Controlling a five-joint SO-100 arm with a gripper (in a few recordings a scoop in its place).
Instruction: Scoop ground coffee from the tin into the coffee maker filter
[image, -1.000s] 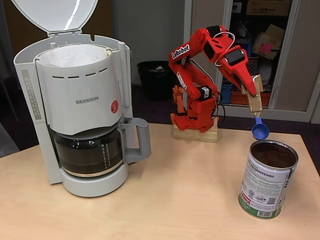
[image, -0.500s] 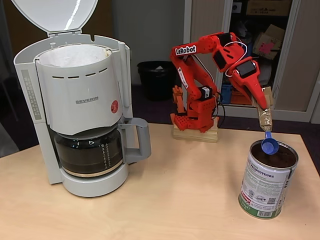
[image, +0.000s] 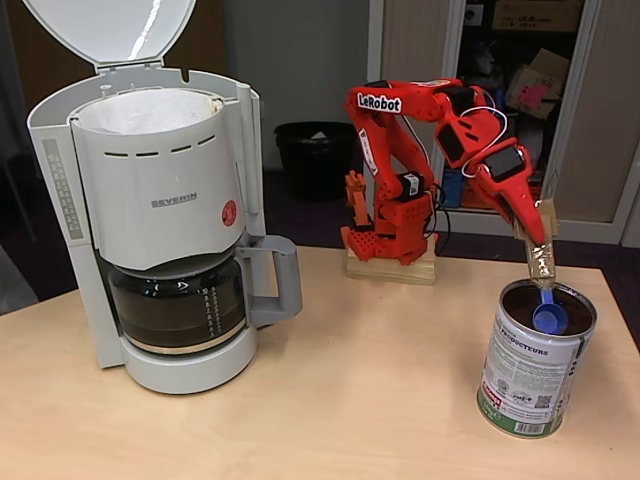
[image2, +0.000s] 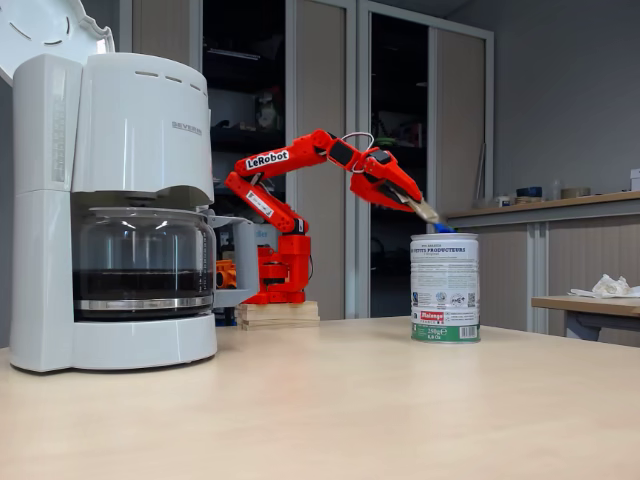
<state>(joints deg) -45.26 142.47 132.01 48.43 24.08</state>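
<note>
One arm: I see it reaching over the tin.
Gripper: jaws clamped on a blue scoop.
Scoop: bowl inside the tin mouth, on the coffee.
Tin: on table, right of the coffee maker.

Red arm with white "LeRobot" lettering, black motors, white cables.
</note>
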